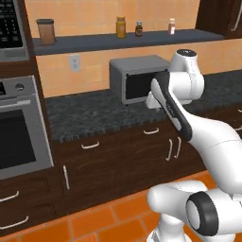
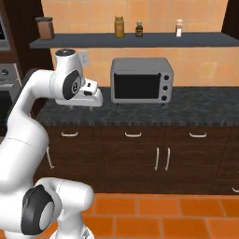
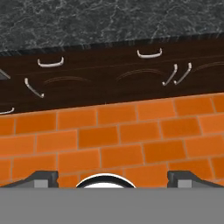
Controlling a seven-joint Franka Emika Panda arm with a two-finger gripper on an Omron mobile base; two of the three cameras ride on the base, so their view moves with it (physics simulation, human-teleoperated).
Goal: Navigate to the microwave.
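Observation:
The microwave point(image 1: 10, 29) shows in part at the top left of the left base view: its grey frame and dark control strip with keys, built in above the steel oven point(image 1: 19, 127). A sliver of it sits at the left edge of the right base view point(image 2: 3, 32). My gripper point(image 2: 86, 105) hangs in front of the counter and points down at the floor, well to the right of the microwave. In the hand view the gripper point(image 3: 113, 178) is open, its fingertips point(image 3: 43, 177) far apart with nothing between them.
A small silver countertop oven with round knobs point(image 2: 141, 80) stands on the dark stone counter point(image 2: 196, 109). Jars line the shelf point(image 2: 140, 40) above it. Dark wood cabinets point(image 2: 133, 158) run below, over an orange tile floor point(image 3: 113, 131).

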